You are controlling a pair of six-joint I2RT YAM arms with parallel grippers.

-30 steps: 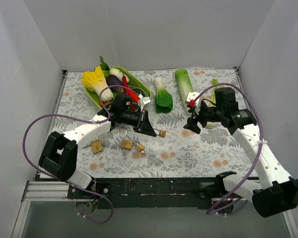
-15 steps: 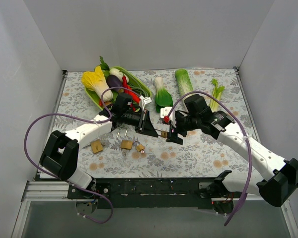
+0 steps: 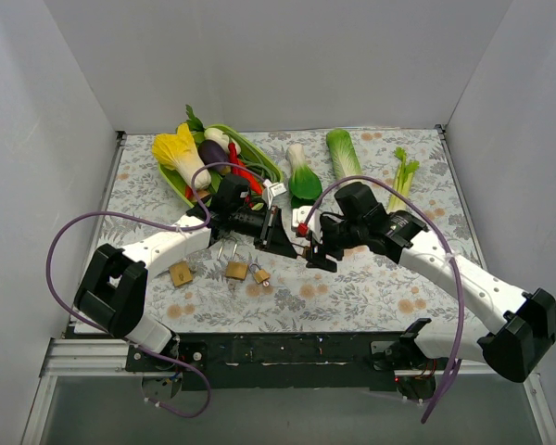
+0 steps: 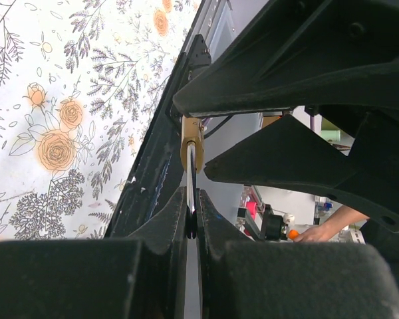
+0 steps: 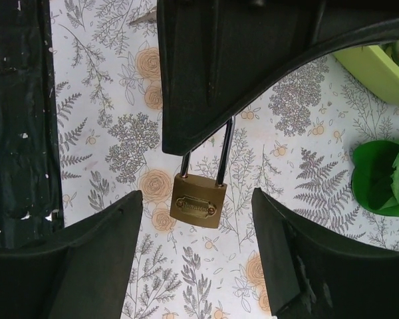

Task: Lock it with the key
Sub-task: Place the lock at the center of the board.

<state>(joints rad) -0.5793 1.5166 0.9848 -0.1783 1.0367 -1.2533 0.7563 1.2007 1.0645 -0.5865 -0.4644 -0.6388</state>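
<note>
My left gripper (image 3: 285,241) is shut on the steel shackle of a small brass padlock (image 5: 198,201) and holds it well above the flowered cloth. In the left wrist view the fingertips (image 4: 176,212) pinch the thin shackle, with the brass body (image 4: 191,136) beyond them. My right gripper (image 3: 317,250) is open and empty. In the right wrist view its jaws stand on either side of the padlock body without touching it. A grey metal piece (image 5: 145,18) on the cloth may be a key; I cannot tell.
Three more brass padlocks (image 3: 180,273), (image 3: 236,270), (image 3: 259,274) lie near the front left. A green tray (image 3: 264,159) of toy vegetables stands at the back left. Bok choy (image 3: 304,183), cabbage (image 3: 341,153) and celery (image 3: 405,174) lie along the back.
My right arm has swung left from the right side of the table to the held padlock, its open jaws now around it. The left arm has hardly moved.
</note>
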